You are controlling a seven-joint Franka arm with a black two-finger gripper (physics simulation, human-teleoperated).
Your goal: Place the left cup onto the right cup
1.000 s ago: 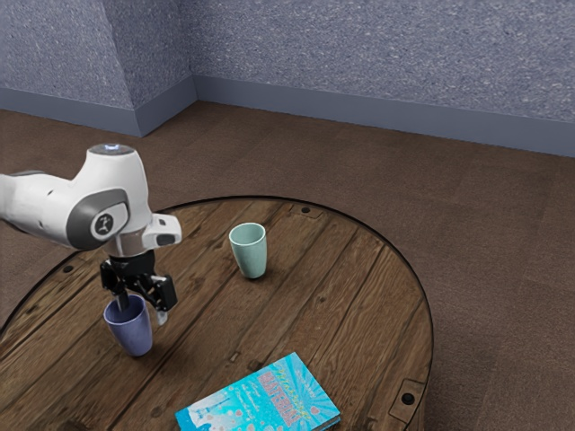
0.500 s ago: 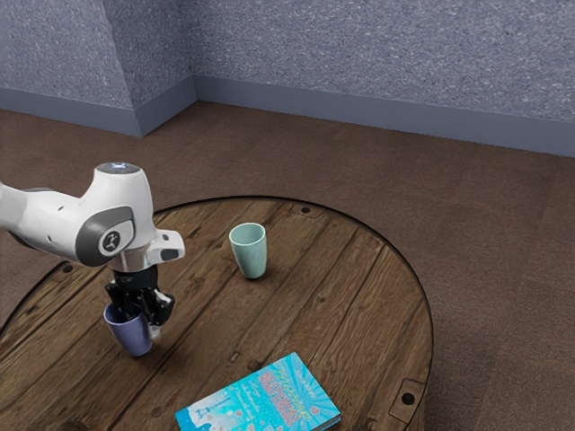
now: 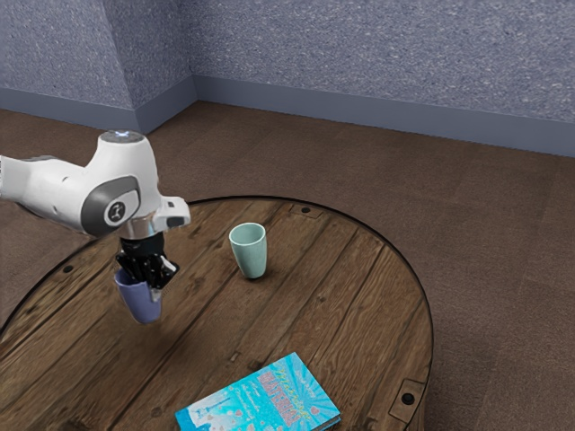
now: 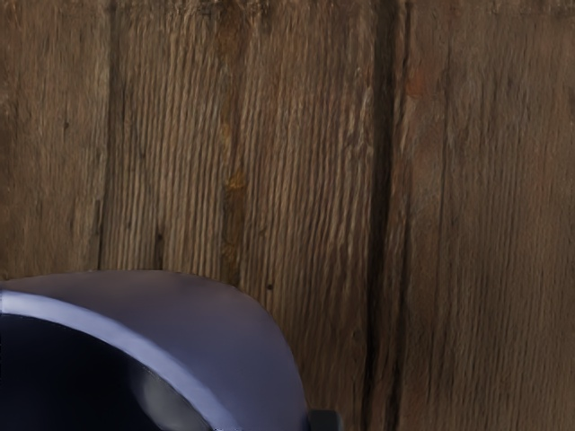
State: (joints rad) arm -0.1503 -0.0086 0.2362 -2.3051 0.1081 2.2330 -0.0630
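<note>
Since the earlier frames the hand [image 3: 146, 277] has risen and drifted slightly toward the exterior view's right, carrying the purple cup [image 3: 139, 301] with it. A second ago the cup stood on the desk [image 3: 341, 296]; its base now appears lifted just clear of the planks. The black fingers are closed narrowly on the cup's rim, gripping it from two sides, and the cup hangs below them with a slight tilt. In the wrist view the purple cup's rim and dark inside [image 4: 180, 341] sit right beneath the hand, with the brown planks of the desk [image 4: 359, 180] running past it.

The held cup is over the part of the round desk nearest its rim on the exterior view's left. The pale green cup [image 3: 248, 250] stands upright farther in, toward the desk's far edge, well apart from the purple one. A turquoise book [image 3: 260, 400] lies flat at the desk's near edge.
</note>
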